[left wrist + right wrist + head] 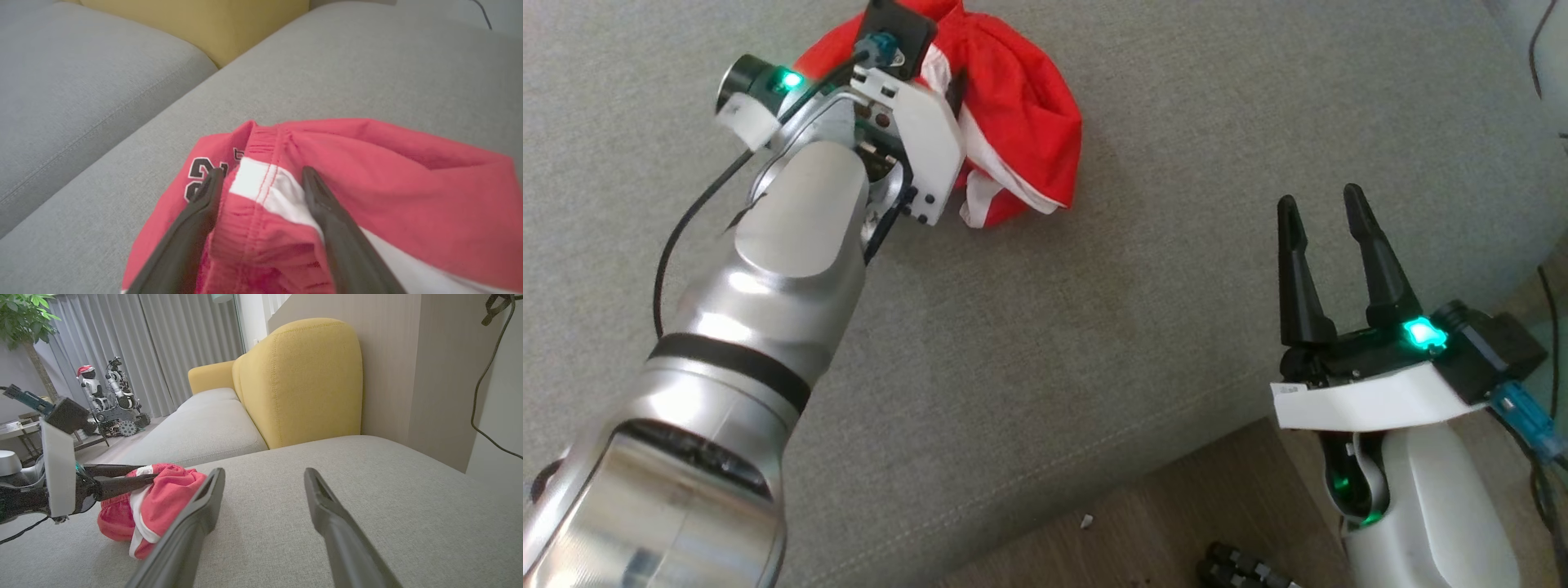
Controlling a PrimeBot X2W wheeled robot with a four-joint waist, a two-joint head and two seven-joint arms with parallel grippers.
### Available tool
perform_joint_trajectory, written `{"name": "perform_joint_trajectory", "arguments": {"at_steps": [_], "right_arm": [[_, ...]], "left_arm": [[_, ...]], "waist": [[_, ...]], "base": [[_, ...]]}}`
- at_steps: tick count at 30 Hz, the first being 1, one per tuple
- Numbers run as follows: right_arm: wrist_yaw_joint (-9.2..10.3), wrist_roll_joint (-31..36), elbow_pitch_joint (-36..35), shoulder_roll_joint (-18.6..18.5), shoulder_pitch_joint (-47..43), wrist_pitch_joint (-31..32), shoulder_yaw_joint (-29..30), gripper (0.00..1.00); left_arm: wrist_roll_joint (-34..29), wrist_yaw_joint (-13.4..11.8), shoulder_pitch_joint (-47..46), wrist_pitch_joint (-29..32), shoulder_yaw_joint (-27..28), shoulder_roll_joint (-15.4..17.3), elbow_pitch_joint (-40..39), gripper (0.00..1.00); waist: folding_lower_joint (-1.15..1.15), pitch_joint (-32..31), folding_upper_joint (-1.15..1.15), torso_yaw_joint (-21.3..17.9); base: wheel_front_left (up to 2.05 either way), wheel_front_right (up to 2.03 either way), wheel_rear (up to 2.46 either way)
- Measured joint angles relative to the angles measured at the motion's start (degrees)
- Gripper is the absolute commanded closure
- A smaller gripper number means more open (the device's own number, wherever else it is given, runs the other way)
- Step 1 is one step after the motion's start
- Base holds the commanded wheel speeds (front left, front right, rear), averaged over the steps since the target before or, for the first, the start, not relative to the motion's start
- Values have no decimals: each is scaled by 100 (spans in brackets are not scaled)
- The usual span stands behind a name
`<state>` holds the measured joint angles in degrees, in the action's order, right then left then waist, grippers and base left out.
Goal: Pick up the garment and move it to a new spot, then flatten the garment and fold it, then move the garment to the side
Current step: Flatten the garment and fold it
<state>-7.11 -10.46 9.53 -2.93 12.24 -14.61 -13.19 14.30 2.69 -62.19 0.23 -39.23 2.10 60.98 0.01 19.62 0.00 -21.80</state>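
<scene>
Looking along your left gripper [262, 171]: jaws spread wide, nothing pinched. The red garment [408, 196] is bunched directly under and between the fingers. Its elastic waistband and a white stripe sit in the gap, with cloth against both inner faces. A black-and-white number print shows just outside the finger on that view's left. Beyond the fingertips is bare grey seat cushion [367, 61], then the yellow backrest [204, 24]. A second grey cushion [81, 81] lies to the left of the hand, past a seam.

Your right gripper [1321, 200]: jaws also wide, holding nothing, over the same cushion near its front edge. The garment sits well apart, off to that hand's left. Ahead of those fingertips there is open cushion, then the backrest. A dark cable [478, 396] hangs against the wall to that hand's right. Wooden floor [1176, 506] lies below the cushion edge.
</scene>
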Motion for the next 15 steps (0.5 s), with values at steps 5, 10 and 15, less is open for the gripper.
{"name": "perform_joint_trajectory", "arguments": {"at_steps": [5, 10, 15], "right_arm": [[0, 0, 1, 0, 1, 0, 9, 0], [0, -8, 5, 0, 4, 1, 9, 0], [0, -107, 65, 0, 79, 1, -43, 0]], "left_arm": [[180, 243, -20, 271, -97, -4, 196, 100], [371, 243, -20, -111, -102, -4, 22, 100], [648, 235, -33, -818, -57, -9, -319, 100]], "waist": [[0, -23, 0, 33], [0, -99, 0, 78], [0, -273, 0, 24]], "base": [[0, 0, 0], [0, 0, 0], [0, 0, 0]]}}
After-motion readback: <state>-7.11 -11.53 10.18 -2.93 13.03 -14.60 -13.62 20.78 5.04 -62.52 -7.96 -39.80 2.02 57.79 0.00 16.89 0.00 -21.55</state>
